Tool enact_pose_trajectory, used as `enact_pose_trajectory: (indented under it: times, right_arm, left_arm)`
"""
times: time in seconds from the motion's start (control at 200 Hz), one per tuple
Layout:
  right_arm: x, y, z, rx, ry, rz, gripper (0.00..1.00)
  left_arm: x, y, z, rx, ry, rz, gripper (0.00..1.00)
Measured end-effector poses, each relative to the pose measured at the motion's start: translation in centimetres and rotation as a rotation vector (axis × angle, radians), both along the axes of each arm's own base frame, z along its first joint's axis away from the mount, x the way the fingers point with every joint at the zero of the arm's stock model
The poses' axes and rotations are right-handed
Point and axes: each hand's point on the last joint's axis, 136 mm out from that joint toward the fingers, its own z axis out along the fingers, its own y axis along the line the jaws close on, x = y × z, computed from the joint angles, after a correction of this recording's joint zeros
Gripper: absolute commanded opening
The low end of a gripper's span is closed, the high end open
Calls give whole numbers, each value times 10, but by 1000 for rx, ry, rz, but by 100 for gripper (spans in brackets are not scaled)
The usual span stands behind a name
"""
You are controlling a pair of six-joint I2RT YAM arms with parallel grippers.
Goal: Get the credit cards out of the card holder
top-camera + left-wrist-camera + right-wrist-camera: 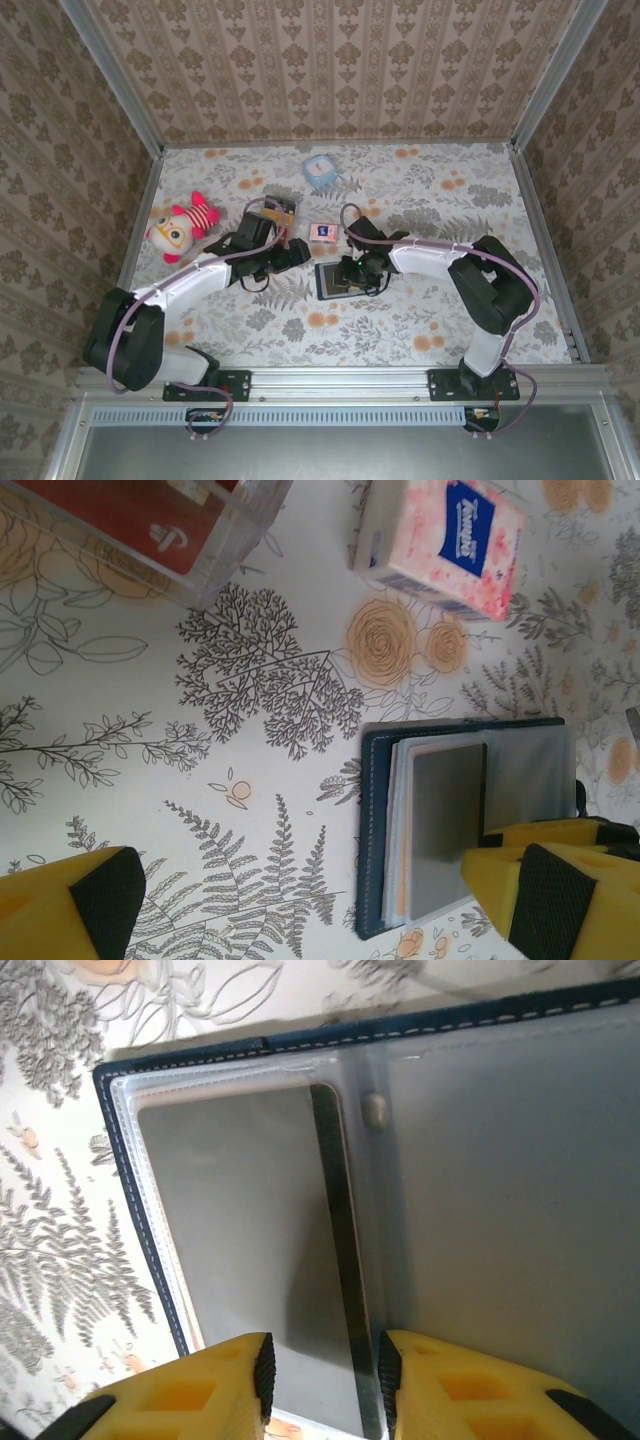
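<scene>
- The card holder (333,279) lies open and flat on the floral table (420,330), between the two arms; its navy stitched rim frames clear plastic sleeves.
- In the left wrist view the card holder (372,830) shows a stack of sleeves. A credit card (448,830) sits in the top one and looks grey here, and a peach tint shows along the sleeve edges beneath it.
- In the right wrist view the same credit card (240,1250) lies in the sleeve on the holder's (150,1260) left half. A darker strip runs along the card's side nearest the centre fold, and a small snap stud (373,1110) sits on the fold.
- The right gripper (327,1380) is right over the card holder, its yellow fingers (470,1395) drawn close with a narrow gap between the black pads. The card's dark strip lies in that gap, but I cannot tell whether the pads are pinching it.
- The left gripper (325,910) is spread wide just beside the card holder's left edge, holding nothing; one finger (560,900) overlaps the holder's corner in its own view.
- A pink tissue pack (445,540) lies near the holder's far side.
- A clear box (215,540) with a red item inside lies farther beyond it, to the left.
- A plush toy (180,228) lies well apart, to the holder's far left.
</scene>
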Motion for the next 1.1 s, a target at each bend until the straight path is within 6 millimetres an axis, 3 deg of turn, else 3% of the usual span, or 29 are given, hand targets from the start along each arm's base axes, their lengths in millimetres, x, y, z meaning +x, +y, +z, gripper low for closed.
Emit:
enact_pose_trajectory:
  times: [0.145,0.345,0.44,0.57,0.655,0.865,1.1]
  right_arm:
    - [-7,13,-1,54,11,-7,33]
    - [-3,10,7,72,-4,-30,34]
    - [2,7,13,88,-19,-43,34]
    - [5,6,15,131,-21,-42,34]
    - [5,7,17,149,-22,-30,33]
    - [6,9,20,169,-29,-12,33]
    - [5,8,12,159,-16,-5,32]
  left_arm:
    - [-1,-5,-7,-15,27,-15,96]
    - [-7,-17,-4,-55,38,-54,82]
    - [-13,-26,-2,-72,43,-78,71]
    - [-23,-40,-3,-92,62,-107,43]
    - [-29,-47,-8,-95,90,-102,34]
    - [-46,-57,-22,-65,140,-78,28]
    - [-46,-55,-34,-45,165,-39,23]
